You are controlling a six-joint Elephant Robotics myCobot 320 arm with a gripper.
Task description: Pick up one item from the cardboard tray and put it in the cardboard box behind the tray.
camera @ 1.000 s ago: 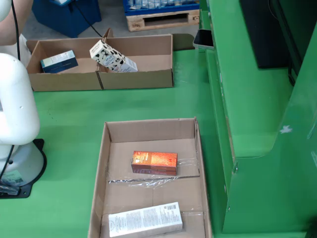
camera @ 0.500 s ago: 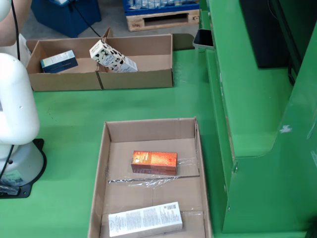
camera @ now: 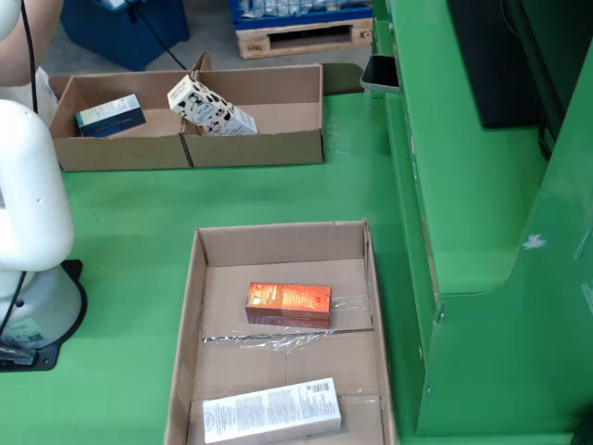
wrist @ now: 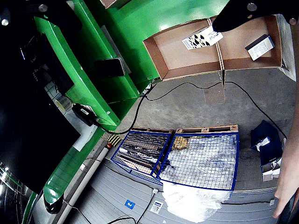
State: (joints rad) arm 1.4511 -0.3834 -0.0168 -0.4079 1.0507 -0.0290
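Observation:
In the view from the side, the cardboard tray (camera: 185, 334) holds an orange box (camera: 288, 302) in its middle and a white printed box (camera: 271, 411) at its near end. Behind it stands the two-part cardboard box (camera: 255, 146), with a cow-patterned carton (camera: 209, 107) and a blue-and-white box (camera: 110, 115) inside. Only the white arm base (camera: 32, 199) shows there. The view that rides on the gripper looks down on the cardboard box (wrist: 187, 71) and the cow-patterned carton (wrist: 202, 37). My gripper (wrist: 142, 25) shows black fingers (wrist: 243, 14) at the top corners, wide apart, with nothing between them.
A raised green ledge (camera: 463, 185) borders the tray on the right, with a phone (camera: 382, 72) at its far end. Beyond the table lie a wooden pallet (camera: 296, 35), a blue bin (camera: 120, 28) and cables on the floor (wrist: 187, 88).

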